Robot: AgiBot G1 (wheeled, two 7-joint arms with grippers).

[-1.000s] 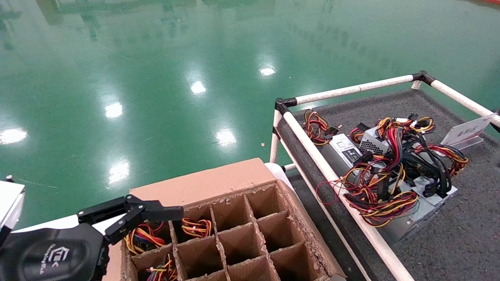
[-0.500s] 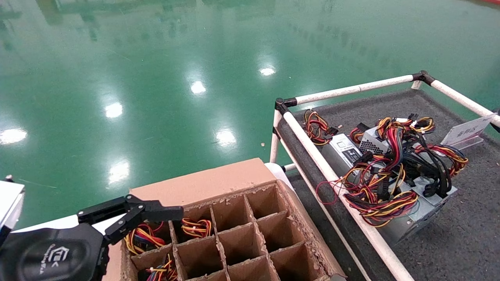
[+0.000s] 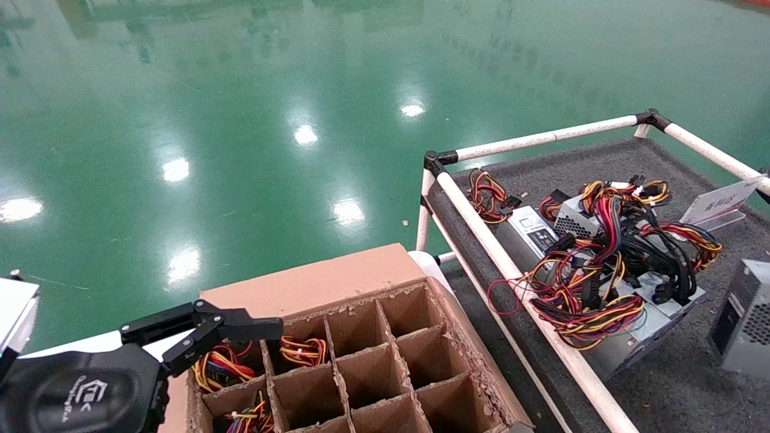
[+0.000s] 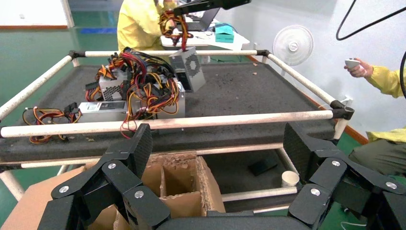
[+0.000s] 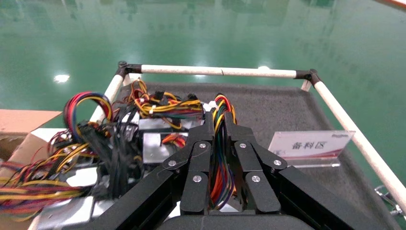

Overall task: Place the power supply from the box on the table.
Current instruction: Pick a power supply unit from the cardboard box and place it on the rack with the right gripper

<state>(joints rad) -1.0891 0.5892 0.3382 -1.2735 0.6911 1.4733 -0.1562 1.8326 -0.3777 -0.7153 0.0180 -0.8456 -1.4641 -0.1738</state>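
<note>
Hanging below right fingers (image 5: 200,143): power supply (image 3: 743,319)

A: Where does the head view look from?
B: High, facing down over the brown cardboard box (image 3: 361,349) and dark grey felt table (image 3: 680,385).
A: The wrists?
B: Both look low and close across that table's white-railed edge.

the silver-grey power supply (image 3: 743,319) hangs by its wire bundle from the right pincer (image 5: 219,143), vent side outward, above the dark table (image 3: 680,385); the brown divided box (image 3: 361,361) sits under the left pincer (image 3: 264,328).
</note>
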